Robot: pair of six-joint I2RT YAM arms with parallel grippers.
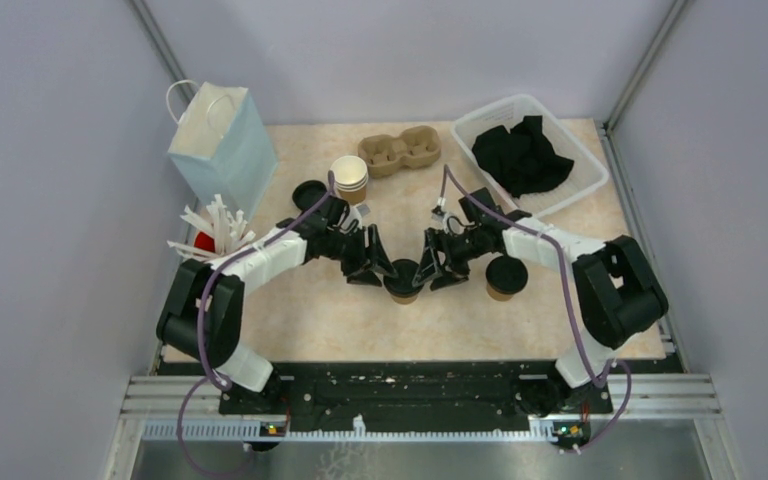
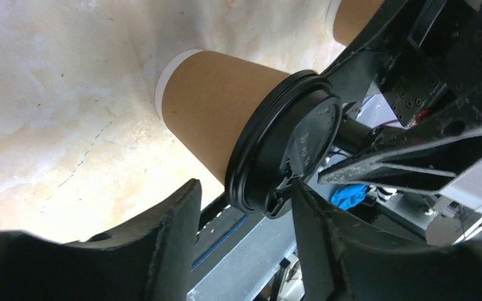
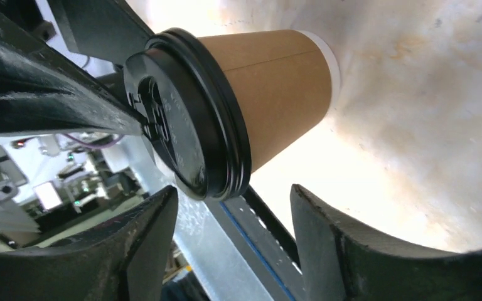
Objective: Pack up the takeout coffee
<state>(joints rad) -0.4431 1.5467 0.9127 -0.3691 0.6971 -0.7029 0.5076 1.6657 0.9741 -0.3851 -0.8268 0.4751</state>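
A kraft-brown takeout coffee cup (image 1: pixel 403 280) with a black lid stands mid-table between both grippers. My left gripper (image 1: pixel 375 262) is at its left and my right gripper (image 1: pixel 438 265) at its right. In the left wrist view the cup (image 2: pixel 219 113) and lid (image 2: pixel 282 150) lie just beyond the open left gripper (image 2: pixel 241 207); the lid's edge is close to one fingertip. In the right wrist view the cup (image 3: pixel 276 81) and lid (image 3: pixel 188 125) sit just past the open right gripper (image 3: pixel 232 207), untouched. A second lidded cup (image 1: pixel 506 277) stands to the right.
A stack of open paper cups (image 1: pixel 349 178) and a loose black lid (image 1: pixel 310 193) sit behind the left arm. The cardboard carrier (image 1: pixel 400 150) lies at the back, a pale blue paper bag (image 1: pixel 222 148) back left, a red cup of sticks (image 1: pixel 210 232) left, a clear bin (image 1: pixel 580 190) of black cloth back right.
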